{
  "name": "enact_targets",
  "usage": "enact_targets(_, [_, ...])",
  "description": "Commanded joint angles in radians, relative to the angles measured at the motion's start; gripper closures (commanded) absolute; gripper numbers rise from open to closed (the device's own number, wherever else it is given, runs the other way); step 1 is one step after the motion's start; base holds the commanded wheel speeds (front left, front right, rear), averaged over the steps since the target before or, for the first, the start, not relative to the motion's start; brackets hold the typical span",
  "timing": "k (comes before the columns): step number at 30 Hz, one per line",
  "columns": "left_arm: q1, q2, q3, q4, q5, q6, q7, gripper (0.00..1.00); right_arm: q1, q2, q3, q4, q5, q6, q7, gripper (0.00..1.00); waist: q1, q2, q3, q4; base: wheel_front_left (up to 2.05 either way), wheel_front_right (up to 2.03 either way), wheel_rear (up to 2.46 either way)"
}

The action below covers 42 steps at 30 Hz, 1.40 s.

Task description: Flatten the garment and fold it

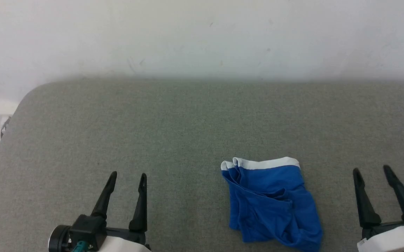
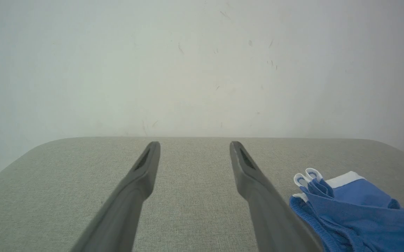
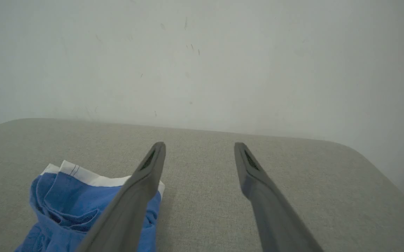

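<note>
Shorts [image 1: 272, 203], bright blue w/ a white band along the far edge, lie bunched on the grey table [image 1: 153, 122] at approx 5 o'clock from head-view centre. They sit between the two grippers, nearer the right one, touching neither. Near corner is cut off by the frame bottom. Folds hide most of the cloth, so can't tell waist from legs. Left gripper [image 1: 128, 174] at 7 o'clock, jaws apart, nothing in them. Right gripper [image 1: 371, 169] at 4 o'clock, jaws apart too, wrist cut off by frame edge. In right wrist view it covers part of the cloth. Thin dark lines on the white band there, too small to read.
</note>
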Motion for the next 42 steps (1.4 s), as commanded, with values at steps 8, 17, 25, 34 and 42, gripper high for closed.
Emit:
enact_targets(8, [-0.048,-0.005,-0.036,0.022,0.006,-0.001,-0.005,0.00,-0.043,-0.122,0.104,0.035,0.205,-0.001,0.340,0.00,0.0000,0.0000,0.102,0.054,0.00,0.00,0.00])
enact_targets(17, [-0.096,-0.005,-0.064,0.019,0.007,0.001,-0.005,0.00,-0.126,-0.174,0.160,0.078,0.345,-0.001,0.605,0.00,0.0000,0.0000,0.170,0.108,0.00,0.00,0.00])
enact_targets(25, [-0.123,-0.005,-0.085,0.029,0.005,0.008,-0.005,0.00,-0.200,-0.176,0.234,0.226,0.377,-0.001,0.689,0.00,0.0000,0.0000,0.200,0.155,0.00,0.00,0.00])
enact_targets(34, [-0.115,-0.005,-0.102,0.043,-0.002,0.012,-0.005,0.00,-0.241,-0.179,0.345,0.332,0.412,-0.001,0.635,1.00,0.0000,0.0000,0.160,0.156,0.00,0.00,0.00])
enact_targets(42, [-0.101,-0.005,-0.130,0.033,-0.006,0.013,-0.005,0.00,-0.358,-0.292,0.415,0.299,0.228,-0.001,0.506,1.00,0.0000,0.0000,0.121,0.034,0.00,0.00,0.00])
